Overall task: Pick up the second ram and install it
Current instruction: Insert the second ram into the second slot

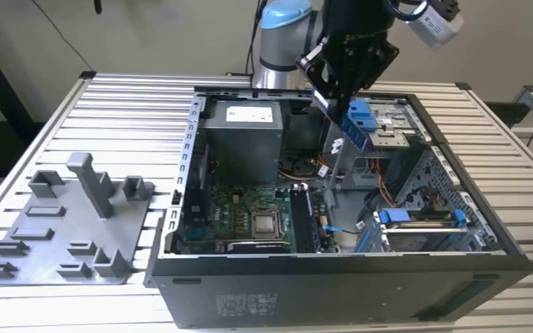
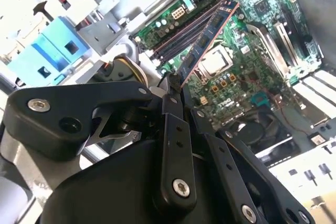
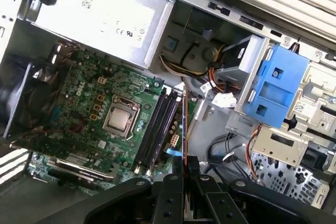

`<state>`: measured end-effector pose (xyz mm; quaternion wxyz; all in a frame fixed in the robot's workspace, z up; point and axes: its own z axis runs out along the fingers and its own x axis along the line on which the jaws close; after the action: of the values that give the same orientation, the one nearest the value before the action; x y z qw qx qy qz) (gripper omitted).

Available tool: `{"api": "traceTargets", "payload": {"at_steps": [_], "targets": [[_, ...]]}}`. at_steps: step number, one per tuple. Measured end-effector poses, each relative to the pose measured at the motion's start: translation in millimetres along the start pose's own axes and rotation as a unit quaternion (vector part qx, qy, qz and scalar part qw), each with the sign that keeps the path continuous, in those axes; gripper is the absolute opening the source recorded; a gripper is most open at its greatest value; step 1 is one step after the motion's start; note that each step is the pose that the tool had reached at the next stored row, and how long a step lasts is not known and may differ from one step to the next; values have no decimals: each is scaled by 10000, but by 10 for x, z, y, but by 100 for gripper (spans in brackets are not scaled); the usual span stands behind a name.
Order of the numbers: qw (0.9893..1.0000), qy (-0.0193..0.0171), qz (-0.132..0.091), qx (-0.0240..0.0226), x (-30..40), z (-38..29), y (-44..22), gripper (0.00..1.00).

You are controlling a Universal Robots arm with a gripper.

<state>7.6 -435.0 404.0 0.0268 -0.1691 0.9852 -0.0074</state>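
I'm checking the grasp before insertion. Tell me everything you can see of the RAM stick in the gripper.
The second ram is a long, narrow, flat board, dark with black chips on its face and a reddish-copper line along one long edge. The gripper is shut on one end of it. It hangs slanted in the air above the open computer case, over the motherboard's memory slots, and appears to touch nothing else.

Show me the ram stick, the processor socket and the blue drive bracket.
second ram [image 2: 208, 39], second wrist view, middle of its flat side.
processor socket [image 3: 119, 119], first wrist view, its metal centre.
blue drive bracket [image 3: 274, 88], first wrist view, its front face.
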Motion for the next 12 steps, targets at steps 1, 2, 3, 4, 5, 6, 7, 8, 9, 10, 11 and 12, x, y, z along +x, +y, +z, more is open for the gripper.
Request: {"api": "traceTargets", "payload": {"at_steps": [1,2,3,4,5,6,7,8,9,10,11,12], "targets": [[10000,2,67,3,0,0,0,14],[9999,3,131,7,0,0,0,14],[9998,5,192,10,0,0,0,14],[9997,6,249,13,0,0,0,14],[9995,7,310,16,0,0,0,14],[9993,9,360,18,0,0,0,14],[9992,10,405,20,0,0,0,14],[9990,11,439,22,0,0,0,14],[9989,11,463,23,0,0,0,14],[9988,12,486,25,0,0,0,14],[9987,12,502,25,0,0,0,14],[9987,12,506,26,0,0,0,14]]}}
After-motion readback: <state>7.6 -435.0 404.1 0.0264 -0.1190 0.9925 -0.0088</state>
